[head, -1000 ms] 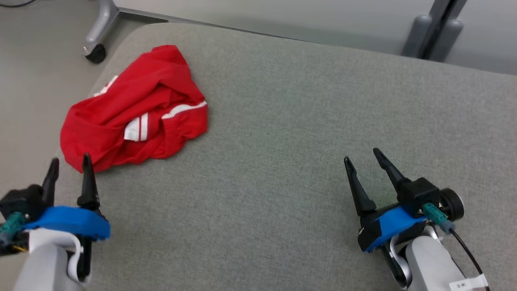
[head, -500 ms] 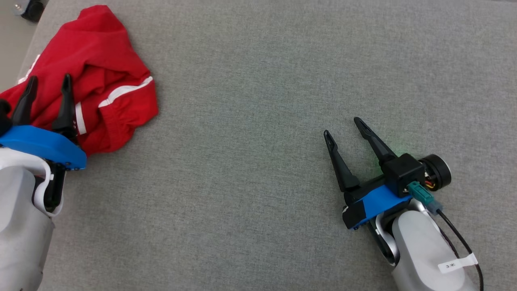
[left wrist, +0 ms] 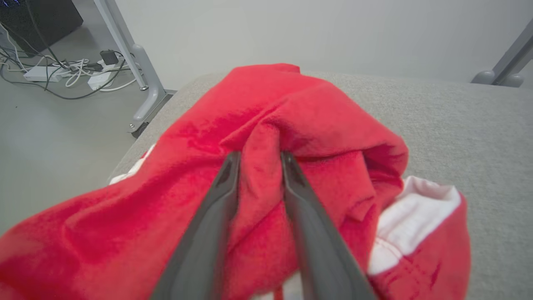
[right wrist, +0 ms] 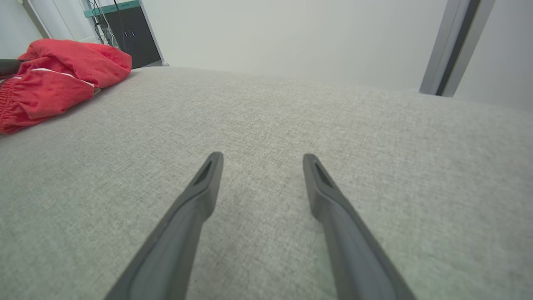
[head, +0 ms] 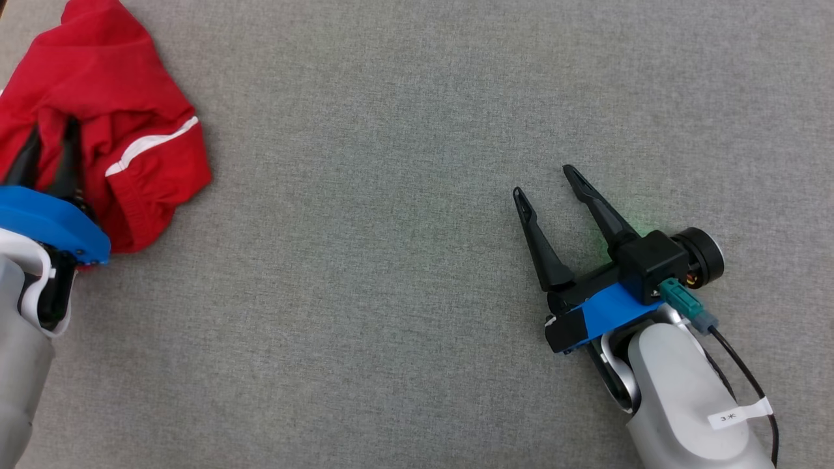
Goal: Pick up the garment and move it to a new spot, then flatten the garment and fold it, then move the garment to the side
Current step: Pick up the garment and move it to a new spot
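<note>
1. Two claws, one garment: the red garment [head: 130, 85] lies bunched at the far left corner of the surface [head: 391, 260], close to its left edge. A white stripe [head: 150, 146] shows on the side facing the middle.
2. Our left claw [left wrist: 259, 157] is right in the heap, pointing from the near edge towards the far edge. A raised ridge of red cloth stands between its two fingers and fills the gap.
3. Its fingers stand closer together than the other claw's and touch the ridge on both sides, but we cannot tell whether they pinch it fast or merely flank it.
4. Our right claw [head: 543, 180] is spread wide with nothing in it. It sits low over bare surface towards the right and well apart from the garment, which lies to its left and farther off.
5. We judge that the heap's longer run follows the left edge and that the ridge lines up with the fingers, so a pinch would cross it squarely.
6. Our left arm is plainly the nearer, so we judge the lift to be its job. The new spot would lie to the right, towards the middle of the surface.
</note>
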